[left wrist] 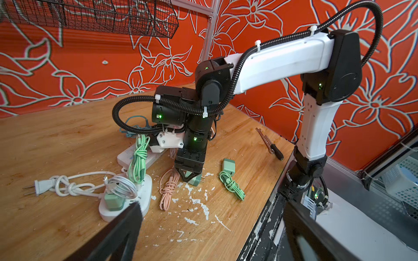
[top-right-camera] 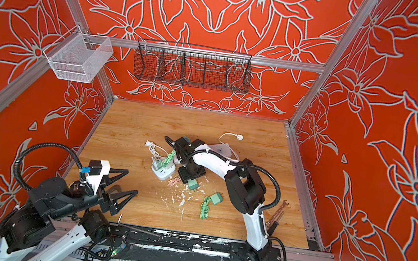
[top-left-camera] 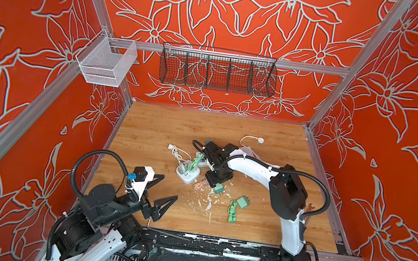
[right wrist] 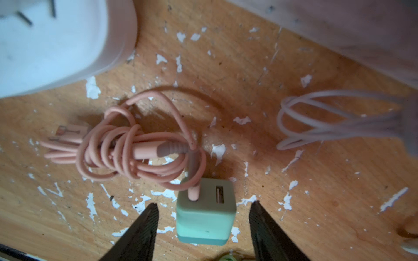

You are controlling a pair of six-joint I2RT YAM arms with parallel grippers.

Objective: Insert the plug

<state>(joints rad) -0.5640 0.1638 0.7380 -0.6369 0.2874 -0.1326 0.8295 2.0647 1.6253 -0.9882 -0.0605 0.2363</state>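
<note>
**A:** Where's the plug?

**B:** On the worktop (top-left-camera: pixel 269 150), straight under the right end effector (right wrist: pixel 203 204). It's lying between the two black fingers (right wrist: pixel 144 228), and there's a gap on each side.

**A:** So it hasn't got hold of it?

**B:** No, the jaws stand apart and touch nothing.

**A:** What does the plug (right wrist: pixel 205 221) look like?

**B:** It's a small mint-green cube with rounded corners and a darker teal band at one end. The pale face has two slots. A pink cable (right wrist: pixel 126 149) is pushed into one slot, and the other slot shows a bit of metal. In the left wrist view, two thin metal prongs stick out of the opposite end.

**A:** And the rest of that cable?

**B:** It's coiled in a loose knot just beside the plug, on the side of the end effector nearest the white socket block (top-left-camera: pixel 188 179). The block is near but not touching.

**A:** Any brand or lettering?

**B:** It's too blurred to tell, on the plug or the block.

**A:** What about the left end effector (top-left-camera: pixel 170 187)?

**B:** It's spread wide, holding nothing, and well apart from the plug, beyond the socket block.

**A:** Anything else close by?

**B:** There are white flecks on the wood all round the right fingers.
</note>
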